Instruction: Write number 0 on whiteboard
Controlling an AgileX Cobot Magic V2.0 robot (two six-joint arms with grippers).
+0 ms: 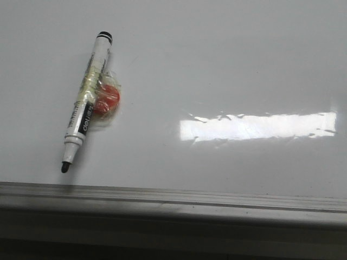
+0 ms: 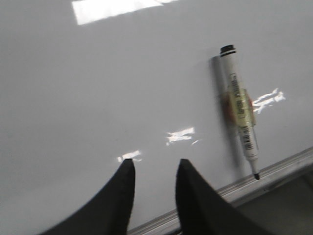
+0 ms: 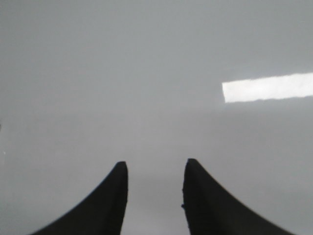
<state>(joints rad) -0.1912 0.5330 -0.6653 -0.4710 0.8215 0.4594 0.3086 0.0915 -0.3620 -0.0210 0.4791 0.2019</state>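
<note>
- Whiteboard (image 1: pixel 227 65): glossy white, fills nearly the whole front view; grey metal rail (image 1: pixel 173 196) runs along the lower edge of the frame. A bright rectangular glare sits right of centre.
- Number 0: absent. No drawn line shows on the board in any view.
- Marker (image 1: pixel 85 103): lies flat at the upper left of the front view, uncapped, black tip toward the rail and just short of it. Clear tape wraps the barrel and binds a small red-orange lump (image 1: pixel 106 99) to its side.
- Left claw (image 2: pixel 154 169): fingers apart, nothing between them, at the lower centre of its wrist view above the board, marker near to its right.
- Right claw (image 3: pixel 155 171): fingers apart, empty, over bare board.
- Step in hand, as I judge it: the very start, pen not yet picked up.
- Next move calls for: the left claw, being nearer, to close across the taped barrel, lift and tilt the tip down.
</note>
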